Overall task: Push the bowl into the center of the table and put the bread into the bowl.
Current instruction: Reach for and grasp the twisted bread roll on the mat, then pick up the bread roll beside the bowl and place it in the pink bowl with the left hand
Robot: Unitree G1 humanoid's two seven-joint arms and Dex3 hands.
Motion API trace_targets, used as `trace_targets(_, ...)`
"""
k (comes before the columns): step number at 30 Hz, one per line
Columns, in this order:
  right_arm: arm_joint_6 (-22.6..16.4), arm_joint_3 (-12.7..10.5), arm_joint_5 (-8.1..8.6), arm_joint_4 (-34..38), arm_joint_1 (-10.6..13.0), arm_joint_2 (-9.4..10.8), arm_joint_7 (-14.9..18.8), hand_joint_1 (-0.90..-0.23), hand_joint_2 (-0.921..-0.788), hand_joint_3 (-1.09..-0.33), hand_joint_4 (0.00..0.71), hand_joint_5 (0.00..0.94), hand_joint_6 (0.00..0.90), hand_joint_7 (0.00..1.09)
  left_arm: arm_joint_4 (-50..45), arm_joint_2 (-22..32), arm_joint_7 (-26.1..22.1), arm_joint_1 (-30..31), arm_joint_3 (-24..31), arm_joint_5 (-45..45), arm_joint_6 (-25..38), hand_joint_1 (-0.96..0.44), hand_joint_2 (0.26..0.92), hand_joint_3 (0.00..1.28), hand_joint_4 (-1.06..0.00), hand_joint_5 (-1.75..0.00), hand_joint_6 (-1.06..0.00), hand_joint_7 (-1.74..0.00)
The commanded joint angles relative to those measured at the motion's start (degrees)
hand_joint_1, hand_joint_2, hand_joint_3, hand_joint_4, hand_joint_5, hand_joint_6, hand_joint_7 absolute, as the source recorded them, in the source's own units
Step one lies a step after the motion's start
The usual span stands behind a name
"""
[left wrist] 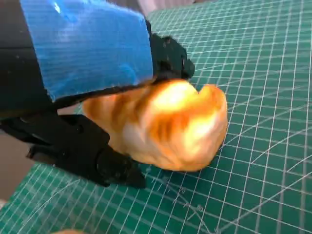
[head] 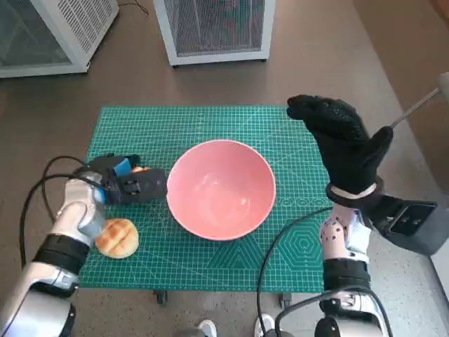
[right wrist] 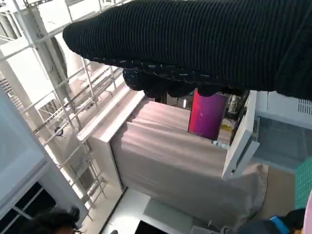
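Note:
The pink bowl (head: 221, 188) stands upright near the middle of the green cutting mat (head: 210, 123). Just left of it, low over the mat, my left hand (head: 130, 182) grips a golden piece of bread (head: 139, 169). The left wrist view shows that bread (left wrist: 165, 124) held between the blue-taped hand (left wrist: 87, 44) and its black fingers (left wrist: 78, 151), close above the mat (left wrist: 263, 73). A second round bun (head: 117, 237) lies on the mat beside my left wrist. My right hand (head: 344, 144), gloved, is raised right of the bowl with fingers apart, holding nothing. In the right wrist view the glove (right wrist: 195, 44) spans the picture.
Two white mesh-fronted units (head: 214, 28) (head: 49, 31) stand on the floor beyond the table. Black cables (head: 280, 246) hang near both forearms. The right wrist view looks into the room: white racking (right wrist: 53, 97) and a person's head (right wrist: 46, 222).

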Motion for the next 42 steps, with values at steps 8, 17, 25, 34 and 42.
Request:
trace_targets(8, 1.36, 0.37, 0.15, -1.29, 2.06, -0.25, -0.18, -0.568, -0.921, -0.589, 0.225, 0.001, 0.368, 0.01, 7.80, -0.36, 6.69, -0.82, -2.27, 2.46, -4.67, 0.06, 0.914, 0.12, -0.60, -1.18, -0.62, -0.75)
trace_targets(17, 1.01, 0.54, -0.15, -1.73, 2.37, 0.02, -0.30, -0.565, -0.921, -0.593, 0.223, 0.000, 0.367, 0.00, -3.84, 3.62, 5.23, 1.68, 3.20, -1.32, -4.26, 0.00, 0.920, 0.13, -0.58, -1.29, -0.61, -1.17)
trace_targets(25, 1.06, 0.55, -0.26, -0.89, 1.85, -0.12, -0.13, -0.559, -0.921, -0.594, 0.222, 0.000, 0.365, 0.00, -25.76, 5.94, 2.96, 7.06, 11.09, -3.86, 0.52, 0.00, 0.921, 0.13, -0.58, -1.23, -0.58, -1.26)
trace_targets(34, 2.33, 0.57, 0.39, -0.67, 1.62, -0.08, 0.32, -0.561, -0.921, -0.586, 0.221, 0.001, 0.363, 0.00, -50.03, 4.56, 3.82, 12.14, 18.00, -3.53, 2.62, 0.00, 0.920, 0.05, -0.69, -1.13, -0.66, -1.16)
trace_targets(42, 2.91, 0.31, 0.89, -0.11, 1.42, -0.25, 0.99, -0.564, -0.921, -0.580, 0.225, 0.002, 0.362, 0.00, -61.58, 1.19, 4.02, 14.48, 17.65, -3.02, 0.83, 0.00, 0.915, 0.02, -0.75, -1.11, -0.69, -1.08)
